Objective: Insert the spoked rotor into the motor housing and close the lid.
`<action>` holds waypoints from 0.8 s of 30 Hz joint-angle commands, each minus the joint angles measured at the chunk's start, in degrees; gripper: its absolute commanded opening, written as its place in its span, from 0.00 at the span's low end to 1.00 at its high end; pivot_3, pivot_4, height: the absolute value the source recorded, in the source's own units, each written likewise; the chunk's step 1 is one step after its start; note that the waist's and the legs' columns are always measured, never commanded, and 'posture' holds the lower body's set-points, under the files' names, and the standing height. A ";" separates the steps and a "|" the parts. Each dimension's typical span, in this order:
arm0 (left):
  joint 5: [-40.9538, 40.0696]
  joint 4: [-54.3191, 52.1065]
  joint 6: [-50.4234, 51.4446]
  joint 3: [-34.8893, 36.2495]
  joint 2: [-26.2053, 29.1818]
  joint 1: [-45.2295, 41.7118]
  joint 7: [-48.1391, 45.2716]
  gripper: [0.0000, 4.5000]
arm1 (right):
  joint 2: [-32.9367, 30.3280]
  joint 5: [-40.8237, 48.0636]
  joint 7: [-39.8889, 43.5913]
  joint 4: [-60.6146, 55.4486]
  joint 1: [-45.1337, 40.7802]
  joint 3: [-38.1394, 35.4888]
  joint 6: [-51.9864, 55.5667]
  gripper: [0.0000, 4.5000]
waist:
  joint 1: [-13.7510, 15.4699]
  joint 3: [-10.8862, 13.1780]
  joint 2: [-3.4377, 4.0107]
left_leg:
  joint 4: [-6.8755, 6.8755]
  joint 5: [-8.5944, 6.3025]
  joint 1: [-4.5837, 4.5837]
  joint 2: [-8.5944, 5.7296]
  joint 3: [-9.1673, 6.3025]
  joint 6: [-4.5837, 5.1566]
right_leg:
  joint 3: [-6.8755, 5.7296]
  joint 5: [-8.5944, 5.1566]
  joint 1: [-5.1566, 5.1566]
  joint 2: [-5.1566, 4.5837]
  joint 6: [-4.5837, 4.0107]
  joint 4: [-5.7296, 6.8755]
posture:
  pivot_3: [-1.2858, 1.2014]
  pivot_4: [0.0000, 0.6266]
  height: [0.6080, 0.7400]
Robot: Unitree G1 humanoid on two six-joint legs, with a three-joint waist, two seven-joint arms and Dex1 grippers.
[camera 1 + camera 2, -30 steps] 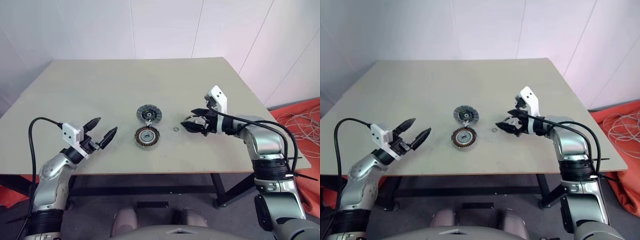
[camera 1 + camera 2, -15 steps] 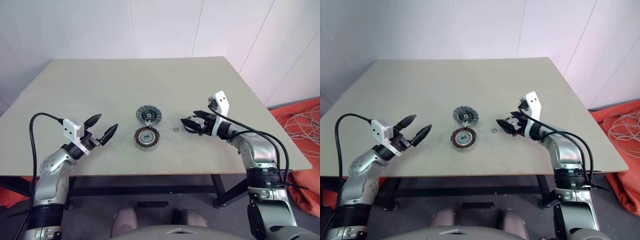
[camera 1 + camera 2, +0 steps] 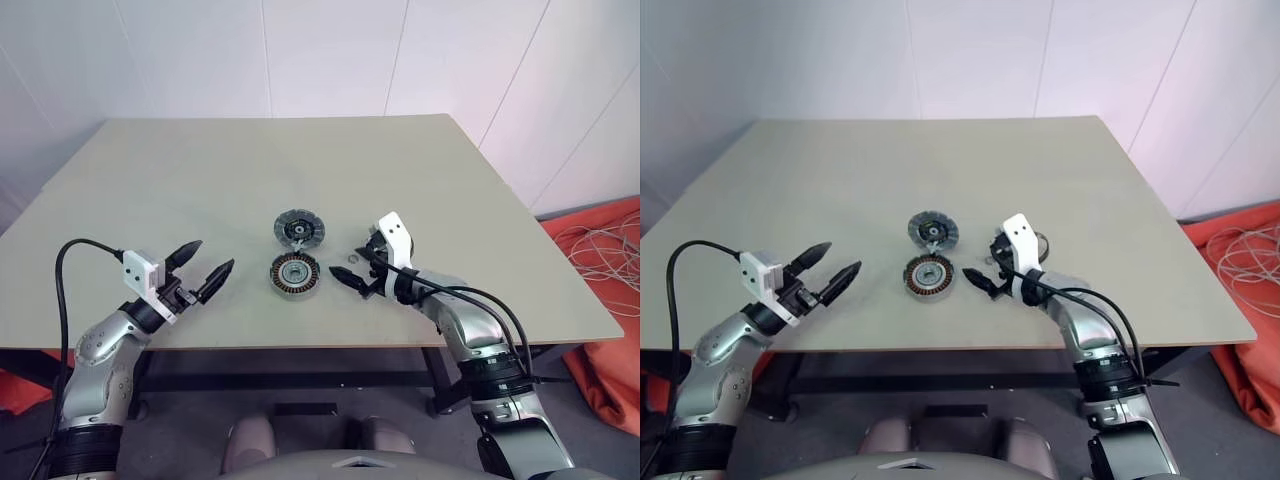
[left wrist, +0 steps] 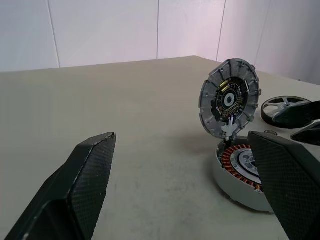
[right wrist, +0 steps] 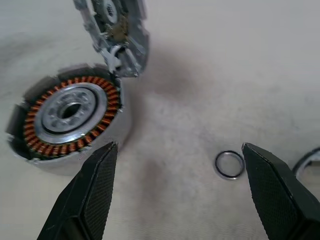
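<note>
The motor housing [image 3: 294, 275] lies mid-table, its copper windings showing around a silver hub. The lid [image 3: 299, 229] stands tilted up from the housing's far edge, ribbed face toward me. The spoked rotor [image 4: 285, 107] lies flat on the table to the right of them, behind my right wrist. My right gripper [image 3: 352, 268] is open and empty, low over the table just right of the housing [image 5: 67, 112], near a small metal ring [image 5: 229, 164]. My left gripper [image 3: 213, 256] is open and empty, left of the housing and pointing at it.
The beige table [image 3: 200, 170] ends close behind both arms at its near edge. White walls stand behind the table. An orange cloth with cables [image 3: 605, 240] lies on the floor at the right.
My right gripper has swung left and down, from over the rotor to a spot beside the housing. The left gripper has stayed in place.
</note>
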 commanded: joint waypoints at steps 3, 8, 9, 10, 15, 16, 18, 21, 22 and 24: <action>1.09 -1.94 -1.09 0.29 1.70 0.14 -0.61 1.00 | 0.39 -1.14 -2.05 2.85 -3.43 -0.07 -3.58 1.00 | -0.14 0.00 0.00 | -0.01 0.00 0.00 0.01 -0.01 0.00 | 0.00 0.00 0.00 0.01 0.00 0.01 | 0.52 0.00 1.00; 1.24 -1.57 -1.24 0.20 1.77 -0.27 -0.47 1.00 | 0.61 -1.31 -2.36 5.14 -4.00 0.22 -4.78 1.00 | -0.29 0.00 0.00 | -0.02 0.00 -0.04 0.02 0.00 0.00 | 0.01 0.00 -0.01 0.01 0.00 0.01 | 0.52 0.00 1.00; 1.28 -1.48 -1.27 0.20 1.78 -0.36 -0.47 1.00 | 0.63 -1.45 -2.41 5.55 -4.03 0.39 -5.04 1.00 | -0.30 0.00 0.00 | -0.02 0.00 -0.05 0.02 0.00 0.00 | 0.01 0.00 -0.01 0.01 0.00 0.01 | 0.52 0.00 1.00; 1.31 -1.42 -1.30 0.20 1.77 -0.44 -0.48 1.00 | 0.67 -1.52 -2.45 5.89 -4.05 0.49 -5.27 1.00 | -0.31 0.00 0.00 | -0.03 0.00 -0.05 0.02 0.00 0.00 | 0.01 0.00 -0.01 0.01 -0.01 0.01 | 0.52 0.00 1.00; 1.53 -1.15 -1.28 0.16 1.71 -1.02 -0.50 1.00 | 0.62 -1.88 -2.39 7.03 -4.11 1.21 -5.99 1.00 | -0.49 0.00 0.00 | -0.08 0.00 -0.06 0.02 0.01 0.00 | 0.01 0.00 0.01 0.01 -0.01 0.02 | 0.52 0.00 1.00; 1.58 -1.13 -1.27 0.17 1.69 -1.10 -0.51 1.00 | 0.58 -1.91 -2.31 7.07 -4.04 1.37 -5.92 1.00 | -0.57 0.00 0.00 | -0.08 0.00 -0.06 0.02 0.01 0.00 | 0.01 0.00 0.02 0.01 -0.01 0.03 | 0.52 0.00 1.00; 1.66 -1.04 -1.30 0.18 1.66 -1.24 -0.56 1.00 | 0.16 -2.26 -2.01 7.26 -3.73 1.89 -5.58 1.00 | -0.73 0.00 0.00 | -0.07 0.00 -0.05 0.02 0.01 0.00 | 0.01 0.00 0.04 0.01 -0.01 0.02 | 0.52 0.00 1.00; 1.71 -0.84 -1.35 0.25 1.69 -1.41 -0.67 1.00 | -0.91 -2.79 -0.83 6.73 -2.82 3.11 -5.28 1.00 | -0.87 -0.01 -0.01 | -0.06 0.00 0.00 0.01 0.01 0.00 | 0.01 0.00 0.14 0.00 0.00 0.02 | 0.52 0.00 1.00; 1.72 -0.75 -1.39 0.27 1.70 -1.45 -0.73 1.00 | -1.08 -2.87 -0.75 6.58 -2.71 3.32 -5.25 1.00 | -0.91 -0.01 -0.02 | -0.06 0.00 0.05 0.01 0.00 0.00 | 0.01 0.00 0.19 0.00 0.00 0.01 | 0.52 0.00 1.00; 1.72 -0.66 -1.39 0.27 1.73 -1.55 -0.81 1.00 | -1.25 -3.05 -0.71 6.50 -2.65 3.58 -5.47 1.00 | -0.97 -0.02 -0.03 | -0.06 0.00 0.09 0.01 0.00 0.00 | 0.01 0.00 0.23 0.01 0.00 0.01 | 0.52 0.00 1.00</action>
